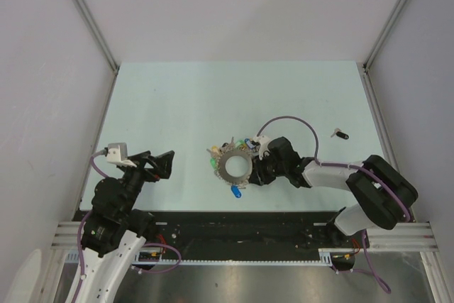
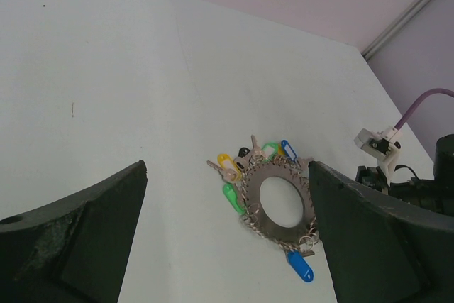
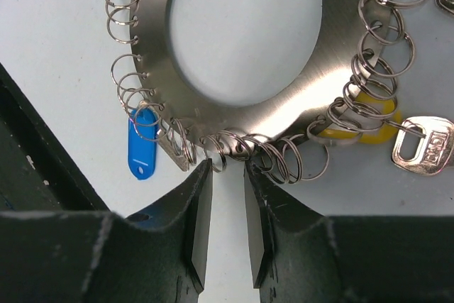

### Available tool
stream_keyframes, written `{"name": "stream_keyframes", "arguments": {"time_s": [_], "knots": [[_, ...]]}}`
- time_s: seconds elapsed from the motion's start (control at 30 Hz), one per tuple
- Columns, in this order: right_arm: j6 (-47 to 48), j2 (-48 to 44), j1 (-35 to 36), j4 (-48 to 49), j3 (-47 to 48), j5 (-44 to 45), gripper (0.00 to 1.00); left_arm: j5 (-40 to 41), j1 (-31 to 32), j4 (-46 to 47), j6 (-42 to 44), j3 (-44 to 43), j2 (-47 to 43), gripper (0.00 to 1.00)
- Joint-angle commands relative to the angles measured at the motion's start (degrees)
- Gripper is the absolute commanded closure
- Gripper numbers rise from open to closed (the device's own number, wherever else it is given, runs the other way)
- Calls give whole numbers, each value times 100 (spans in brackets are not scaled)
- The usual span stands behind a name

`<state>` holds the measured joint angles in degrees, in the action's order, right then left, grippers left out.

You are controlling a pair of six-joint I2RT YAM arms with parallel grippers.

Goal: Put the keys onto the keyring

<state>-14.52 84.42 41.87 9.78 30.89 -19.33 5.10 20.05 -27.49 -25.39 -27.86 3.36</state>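
Keyring (image 3: 241, 124) is lying mid table (image 1: 177, 104), looking stiff, light, slippery | your left gripper (image 1: 169, 164) is hanging wide open, well apart | your right gripper (image 3: 225, 175) is sitting nearly closed at a rim loop (image 3: 220, 155), hold unclear | you are best pinching that thin springy loop | black key (image 1: 341, 134) is lying apart, rightward

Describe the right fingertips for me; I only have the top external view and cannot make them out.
Observer: In the right wrist view, the right gripper shows a narrow gap, its tips at the keyring rim. A small wire ring sits right at them. Pinched or not, I cannot tell.
Operator: Say what lies toward that picture's left edge.
Observer: A blue tag at the rim, with a wire ring overlapping it.
Operator: Check the opposite edge.
Observer: A silver key beside a yellow tag.
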Motion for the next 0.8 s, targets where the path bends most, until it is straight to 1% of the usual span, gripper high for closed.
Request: {"name": "stream_keyframes", "arguments": {"time_s": [0.0, 0.07, 0.1, 0.17, 0.2, 0.27, 0.3, 0.33, 0.43, 0.47, 0.5, 0.53, 0.57, 0.63, 0.77], "knots": [[169, 144, 181, 103, 276, 393, 71, -141, -63, 200, 95, 52, -37, 0], [196, 180, 269, -2, 329, 596, 71, -150, -63, 208, 95, 43, -45, 0], [196, 206, 391, -46, 356, 884, 70, -141, -63, 208, 95, 43, -45, 0], [100, 276, 523, -169, 461, 1185, 69, -141, -63, 200, 95, 52, -46, 0], [47, 303, 585, -196, 479, 1499, 68, -124, -63, 200, 104, 44, -54, 0], [-67, 373, 805, -283, 575, 1800, 68, -124, -63, 191, 95, 43, -63, 0], [-94, 478, 884, -327, 619, 2210, 69, -115, -72, 191, 104, 35, -63, 1], [-112, 531, 1076, -389, 672, 2432, 70, -115, -63, 191, 104, 35, -63, 0], [-165, 812, 1306, -643, 891, 3057, 78, -115, -63, 182, 104, 35, -63, 0], [-165, 856, 1428, -749, 1005, 3189, 84, -115, -63, 182, 95, 43, -63, 0], [-165, 952, 1482, -819, 1058, 3381, 87, -115, -63, 182, 95, 35, -63, 0], [-139, 971, 1534, -916, 1120, 3479, 89, -106, -63, 173, 95, 35, -63, 0], [-121, 980, 1613, -951, 1181, 3550, 94, -97, -63, 173, 95, 26, -63, 0], [-42, 901, 1667, -1126, 1243, 3682, 99, -106, -63, 173, 104, 26, -63, 0], [90, 515, 1763, -1320, 1314, 3927, 100, -106, -63, 173, 95, 26, -63, 0]]}}
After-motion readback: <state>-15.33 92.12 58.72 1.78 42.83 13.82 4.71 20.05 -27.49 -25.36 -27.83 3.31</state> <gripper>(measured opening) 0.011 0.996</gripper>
